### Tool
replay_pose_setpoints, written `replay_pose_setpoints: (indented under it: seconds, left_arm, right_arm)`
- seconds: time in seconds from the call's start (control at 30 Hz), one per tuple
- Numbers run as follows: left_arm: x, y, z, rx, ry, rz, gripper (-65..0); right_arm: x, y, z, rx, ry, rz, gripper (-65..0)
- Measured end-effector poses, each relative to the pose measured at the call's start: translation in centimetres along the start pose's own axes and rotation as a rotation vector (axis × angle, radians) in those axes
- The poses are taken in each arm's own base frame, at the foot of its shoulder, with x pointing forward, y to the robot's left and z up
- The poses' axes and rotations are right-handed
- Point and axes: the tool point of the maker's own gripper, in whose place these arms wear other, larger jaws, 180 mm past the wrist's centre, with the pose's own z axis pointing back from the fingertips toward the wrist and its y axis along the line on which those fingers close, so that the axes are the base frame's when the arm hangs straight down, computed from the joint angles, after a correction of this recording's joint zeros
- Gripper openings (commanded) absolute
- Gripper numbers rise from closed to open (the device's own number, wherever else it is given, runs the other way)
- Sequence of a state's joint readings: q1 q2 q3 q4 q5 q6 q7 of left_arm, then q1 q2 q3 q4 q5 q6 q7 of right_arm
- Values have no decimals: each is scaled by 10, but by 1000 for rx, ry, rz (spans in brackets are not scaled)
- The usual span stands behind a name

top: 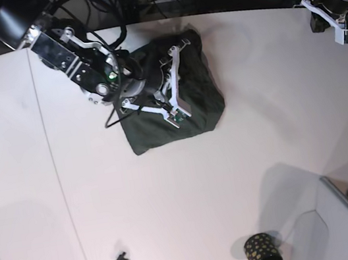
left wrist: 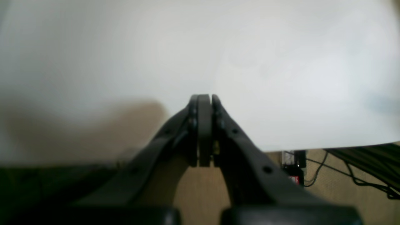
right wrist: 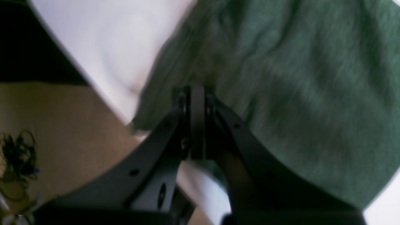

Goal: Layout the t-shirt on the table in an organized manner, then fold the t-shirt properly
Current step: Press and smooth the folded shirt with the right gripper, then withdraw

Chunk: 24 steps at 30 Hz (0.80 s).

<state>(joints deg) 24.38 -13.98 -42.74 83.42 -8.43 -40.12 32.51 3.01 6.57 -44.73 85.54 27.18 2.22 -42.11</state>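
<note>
Task stage: early; the shirt (top: 168, 97) is neither spread flat nor folded. Judged from its shape, both the layout and the fold remain to be done.
Shirt state: bunched into a rough, wrinkled block, with no sleeve or collar outline to be made out. It lies on the surface (top: 236, 180), directly below and around the right end effector (top: 178, 117).
Right end effector: jaws closed together. The right wrist view shows the tips meeting above green fabric at the shirt's edge, with bare surface just beside them. Whether a fold of cloth is pinched between the tips cannot be told; the picture is blurred.
Left end effector (top: 343, 32): jaws closed with nothing between them, as the left wrist view shows. Only bare surface lies ahead of it, and the shirt is well apart from it.
Done so far: the shirt is on the surface and one arm is above it.
Remaining: open out the bunched cloth, flatten it, square the edges, then make the folds.
Risk: judged likely, a one-sided pull drags the bundle without opening it.
</note>
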Motion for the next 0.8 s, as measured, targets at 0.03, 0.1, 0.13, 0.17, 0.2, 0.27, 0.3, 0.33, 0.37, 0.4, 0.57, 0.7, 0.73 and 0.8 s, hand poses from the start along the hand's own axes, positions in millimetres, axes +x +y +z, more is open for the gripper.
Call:
replay_pose_setpoints:
  seconds: [0.03,0.1,0.13,0.17,0.2,0.27,0.3,0.33,0.37,0.4,0.57,0.7,0.73,0.8]
  left_arm:
    - [-2,7,1,16,9,8,-650]
    - [0,18,4,46,-1,26,-650]
    - [4,21,4,53,-13,28,-650]
    - [6,21,4,54,-22,32,-650]
    - [5,21,4,51,-21,34,-650]
    - [3,19,3,47,-17,38,-650]
    - [1,18,4,46,-13,38,-650]
    - [1,18,3,45,-14,38,-650]
    - [1,17,3,42,-12,36,-650]
    - [2,16,2,41,-14,36,-650]
    - [3,16,2,40,-16,36,-650]
    - [3,14,1,37,-16,37,-650]
    - [2,14,1,36,-15,37,-650]
    - [1,14,2,36,-13,37,-650]
  right_arm:
    - [0,-2,-7,-3,16,-7,-644]
    - [0,4,-18,17,36,-23,-644]
    - [2,5,-21,21,41,-28,-644]
    - [2,5,-23,18,44,-27,-644]
    - [3,4,-25,15,50,-21,-644]
    - [2,11,-30,20,71,34,-644]
    - [3,17,-33,31,79,47,-644]
    - [5,25,-37,43,80,59,-644]
    - [5,31,-42,56,92,62,-644]
    - [3,36,-47,68,111,59,-644]
    - [5,38,-54,57,133,79,-644]
    - [45,58,-34,90,32,183,-644]
    - [55,58,-23,107,-2,192,-644]
    - [73,37,-1,73,-55,154,-644]
